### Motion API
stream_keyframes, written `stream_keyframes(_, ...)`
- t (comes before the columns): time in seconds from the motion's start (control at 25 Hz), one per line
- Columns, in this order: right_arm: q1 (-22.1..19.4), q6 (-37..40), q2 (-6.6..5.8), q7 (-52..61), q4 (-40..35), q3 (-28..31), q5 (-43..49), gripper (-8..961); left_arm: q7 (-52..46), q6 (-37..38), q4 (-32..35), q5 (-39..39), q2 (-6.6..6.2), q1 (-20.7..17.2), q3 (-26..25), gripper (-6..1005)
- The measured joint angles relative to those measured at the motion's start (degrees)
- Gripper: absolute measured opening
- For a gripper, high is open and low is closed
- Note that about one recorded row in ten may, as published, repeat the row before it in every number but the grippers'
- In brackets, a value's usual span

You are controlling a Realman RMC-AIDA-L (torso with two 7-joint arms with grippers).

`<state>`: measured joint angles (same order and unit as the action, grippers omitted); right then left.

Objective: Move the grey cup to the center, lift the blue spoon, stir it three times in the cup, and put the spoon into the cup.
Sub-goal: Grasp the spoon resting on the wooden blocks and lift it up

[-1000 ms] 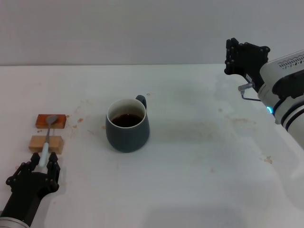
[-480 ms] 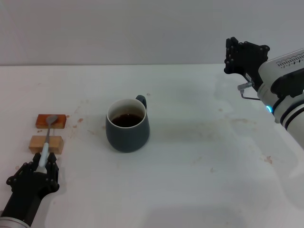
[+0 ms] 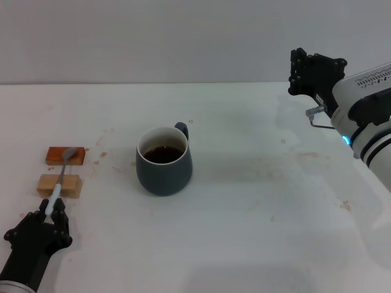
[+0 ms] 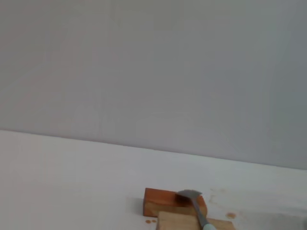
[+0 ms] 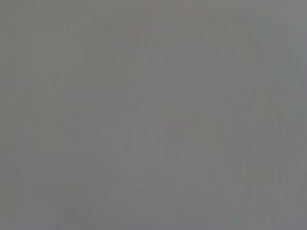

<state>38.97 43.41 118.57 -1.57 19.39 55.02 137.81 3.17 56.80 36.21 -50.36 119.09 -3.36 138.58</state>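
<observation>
With the grey cup (image 3: 164,161) near mid-table, the left gripper (image 3: 47,221) clamps the blue spoon (image 3: 59,182) (across 2 blocks (image 3: 60,170)); next its jaws finish closing.

1. White table (image 3: 256,244), lightly stained with brown specks.
2. Grey cup (image 3: 164,161) stands left of the middle.
3. Orange block (image 3: 65,155) and tan block (image 3: 59,185) lie near the left edge, just apart.

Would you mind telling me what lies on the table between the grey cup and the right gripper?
Nothing but bare, lightly stained tabletop, as the head view shows: the grey cup stands left of middle, and the right gripper hangs raised at the far right.
</observation>
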Motion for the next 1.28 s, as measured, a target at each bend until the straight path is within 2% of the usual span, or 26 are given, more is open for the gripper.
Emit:
stream_keyframes(0.36,-0.4,0.0,0.00,-0.1,0.6,0.0,0.0,45,1.5,0.6,0.2,-1.5,0.00,0.0,0.9,180)
stream_keyframes(0.8,-0.5,0.0,0.00,-0.1,0.8,0.0,0.0,45,1.6,0.9,0.2,-1.4,0.00,0.0,1.1,181)
stream_keyframes(1.28,-0.5,0.0,0.00,-0.1,0.8,0.0,0.0,45,1.6,5.2,0.7,-1.1,-0.02,-0.4,1.2,180)
